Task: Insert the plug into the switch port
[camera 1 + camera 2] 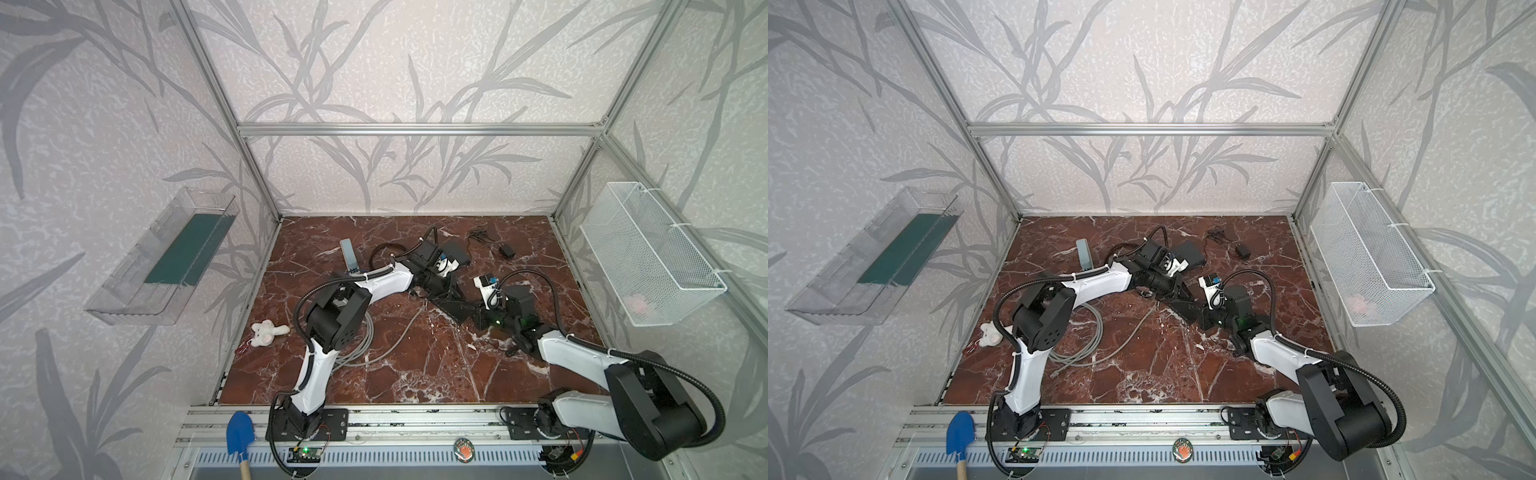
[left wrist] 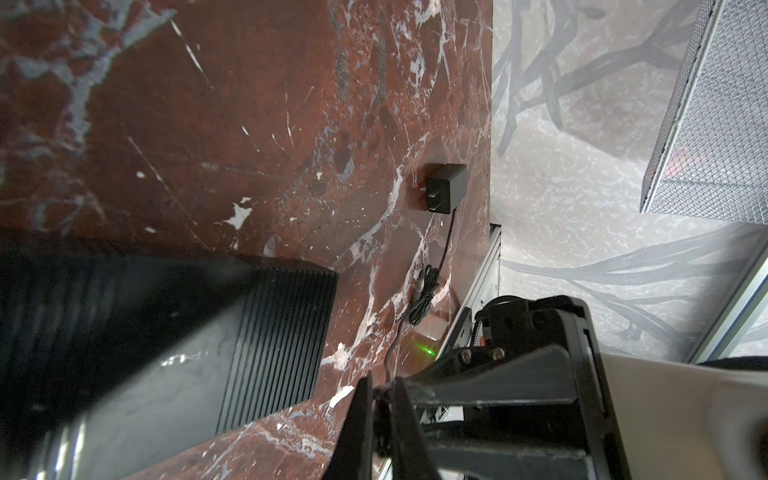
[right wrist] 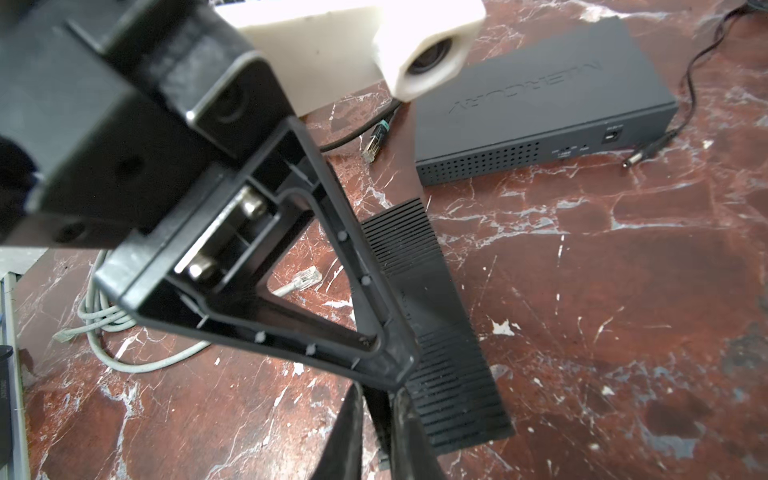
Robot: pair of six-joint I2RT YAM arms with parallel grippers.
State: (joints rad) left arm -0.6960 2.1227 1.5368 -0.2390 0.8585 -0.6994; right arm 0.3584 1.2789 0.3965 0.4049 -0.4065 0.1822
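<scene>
Barrel plug [image 3: 633, 157] loose on tabletop [image 3: 602, 299], just beside switch [image 3: 519, 104] jack side, not inserted. Switch lies toward tabletop's back in both top views [image 1: 457, 253] [image 1: 1188, 252]. Clear network plug [image 3: 305, 279] of grey cable [image 3: 95, 322] also free, near left tool [image 2: 382, 384]. Left tool fingers pressed together; contents unclear. Right tool [image 3: 378, 401] tip-to-tip with it, fingers nearly together, grip unclear.

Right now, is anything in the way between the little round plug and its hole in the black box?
Nothing visible is. The round plug lies on the table right beside the switch, close to its power socket.
</scene>
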